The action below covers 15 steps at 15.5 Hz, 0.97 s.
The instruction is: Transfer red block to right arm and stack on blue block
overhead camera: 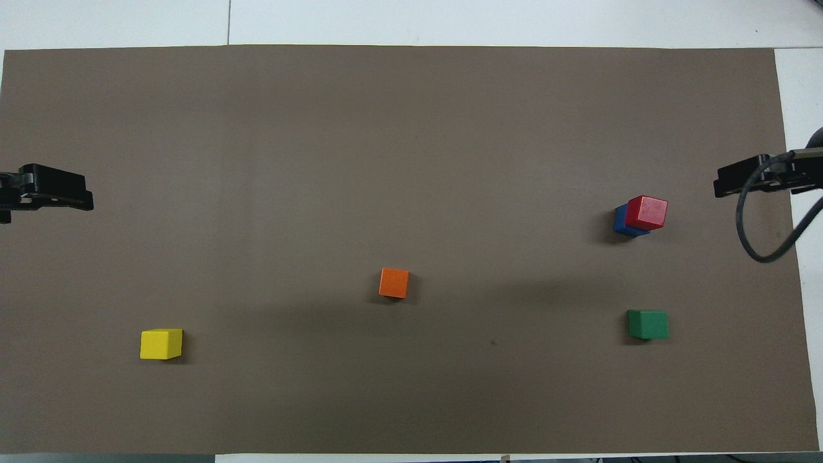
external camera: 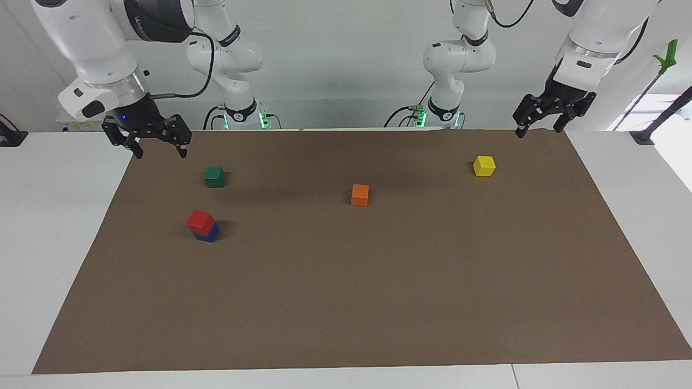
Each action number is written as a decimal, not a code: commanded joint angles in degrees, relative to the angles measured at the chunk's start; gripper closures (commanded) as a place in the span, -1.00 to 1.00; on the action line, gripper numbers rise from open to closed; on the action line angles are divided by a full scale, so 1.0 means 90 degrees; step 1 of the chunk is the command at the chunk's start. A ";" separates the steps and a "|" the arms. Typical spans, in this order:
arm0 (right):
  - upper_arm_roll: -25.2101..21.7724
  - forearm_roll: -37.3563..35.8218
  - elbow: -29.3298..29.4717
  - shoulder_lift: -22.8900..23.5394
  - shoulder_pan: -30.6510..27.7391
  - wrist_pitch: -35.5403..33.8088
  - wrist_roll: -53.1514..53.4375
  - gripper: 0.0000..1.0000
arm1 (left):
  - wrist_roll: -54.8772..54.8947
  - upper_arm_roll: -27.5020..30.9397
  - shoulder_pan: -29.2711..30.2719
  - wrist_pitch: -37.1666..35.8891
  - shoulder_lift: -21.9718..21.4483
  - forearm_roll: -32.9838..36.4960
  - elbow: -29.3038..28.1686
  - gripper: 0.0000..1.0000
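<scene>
Red block (external camera: 200, 221) atop blue block (external camera: 210, 233), green cube (external camera: 214, 176) nr, apart.

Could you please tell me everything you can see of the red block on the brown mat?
The small bright red cube has plain, slightly matte faces that look like painted wood. It sits upright on top of the deep blue cube, turned a little and shifted so part of the blue one shows. The stack stands on the brown paper mat toward the right arm's end, farther from the robots than the dark green cube. Neither gripper touches it.
</scene>
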 commanded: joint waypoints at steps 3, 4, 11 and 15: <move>0.0004 0.0101 -0.0005 -0.0274 -0.0147 -0.0549 -0.0244 -1.00 | 0.0030 0.0002 0.0027 -0.0040 -0.0087 -0.0033 -0.0092 -1.00; -0.0005 0.0091 -0.0005 -0.0284 -0.0156 -0.0676 -0.0322 -1.00 | 0.0030 0.0002 0.0027 -0.0040 -0.0087 -0.0033 -0.0092 -1.00; -0.0015 0.0043 -0.0102 -0.0391 -0.0205 -0.0707 -0.0381 -1.00 | 0.0030 0.0002 0.0027 -0.0040 -0.0087 -0.0033 -0.0092 -1.00; -0.0045 0.0004 -0.0102 -0.0420 -0.0166 -0.0697 -0.0372 -1.00 | 0.0030 0.0002 0.0027 -0.0040 -0.0087 -0.0033 -0.0092 -1.00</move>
